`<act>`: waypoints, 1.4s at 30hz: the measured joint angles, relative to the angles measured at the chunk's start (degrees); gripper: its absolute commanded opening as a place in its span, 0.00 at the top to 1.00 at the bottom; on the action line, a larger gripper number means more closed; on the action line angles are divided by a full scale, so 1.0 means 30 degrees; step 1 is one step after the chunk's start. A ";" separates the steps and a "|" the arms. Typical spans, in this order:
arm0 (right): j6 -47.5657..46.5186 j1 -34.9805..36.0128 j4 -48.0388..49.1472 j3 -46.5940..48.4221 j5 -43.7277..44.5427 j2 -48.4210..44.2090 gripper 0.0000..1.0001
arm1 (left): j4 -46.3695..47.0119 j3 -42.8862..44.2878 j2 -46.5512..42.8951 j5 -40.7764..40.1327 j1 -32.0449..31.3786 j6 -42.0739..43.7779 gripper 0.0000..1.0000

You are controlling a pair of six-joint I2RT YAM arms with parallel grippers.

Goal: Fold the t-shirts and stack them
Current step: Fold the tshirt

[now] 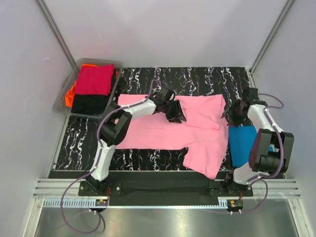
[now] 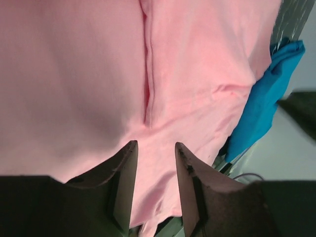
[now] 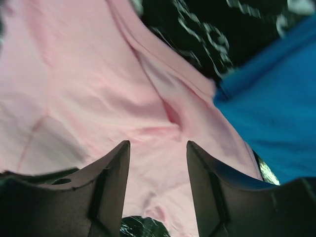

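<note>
Crimson shirt (image 1: 94, 79), black shirt (image 1: 90, 103), orange shirt (image 1: 72, 91) in clear bin (image 1: 64, 104)

We see pink, blue, crimson, orange and black cloth on black-and-white marbling.
We find the light pink t-shirt (image 1: 158, 133) plain, one even shade with no print, only its seams a touch deeper pink; the bright blue t-shirt (image 1: 241, 143) is equally plain. In the clear, grey-tinted bin (image 1: 101, 61) we make out a crimson t-shirt (image 1: 94, 79), a black t-shirt (image 1: 90, 103) and an orange t-shirt (image 1: 70, 92), each a single colour. The tabletop (image 1: 202, 81) is black with white marble-like veins. The arms (image 1: 102, 157) are white with black joints, their jaws dark grey to black, and the walls (image 1: 163, 29) are pale grey-white.
</note>
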 measured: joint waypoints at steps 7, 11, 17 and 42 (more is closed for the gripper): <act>-0.0765 0.0058 0.1078 0.6404 0.0874 0.3723 0.56 | -0.1989 -0.0597 -0.3519 -0.0831 0.1202 0.3359 0.60; -0.0845 0.0313 0.1421 0.8327 0.1013 0.6025 0.70 | -0.2681 -0.0597 -0.4524 -0.1515 0.2965 0.5275 0.59; -0.0852 0.1435 0.1596 1.0877 0.1027 0.9493 0.79 | -0.3643 -0.0583 -0.4422 -0.2397 0.6011 0.7067 0.59; -0.0568 0.1464 0.1545 1.7143 0.2718 1.5897 0.70 | -0.4299 0.2557 0.1013 -0.1996 0.9209 0.7031 0.59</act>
